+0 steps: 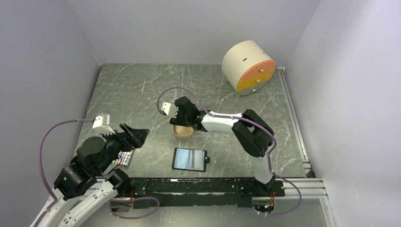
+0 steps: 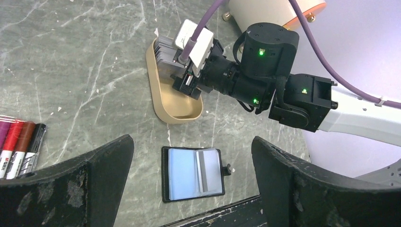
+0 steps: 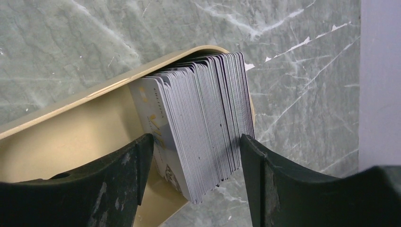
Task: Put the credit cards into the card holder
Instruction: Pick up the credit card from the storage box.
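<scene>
The credit cards (image 3: 203,118) are a thick grey stack standing on edge at one end of a tan oval tray (image 3: 71,137), also seen as the cards (image 2: 166,49) in the left wrist view. My right gripper (image 3: 196,139) is open and down at the tray (image 1: 183,133), one finger close on each side of the whole stack; I cannot tell whether they touch it. The card holder (image 1: 190,159) lies open on the table near the front rail, with one card (image 2: 208,171) in its right pocket. My left gripper (image 2: 191,142) hovers wide open to the left of the holder (image 2: 182,175), holding nothing.
Coloured markers (image 1: 125,158) lie under the left arm, near the front left. A round beige drum with an orange face (image 1: 248,66) stands at the back right. A black rail (image 1: 198,185) runs along the table's near edge. Grey walls close three sides.
</scene>
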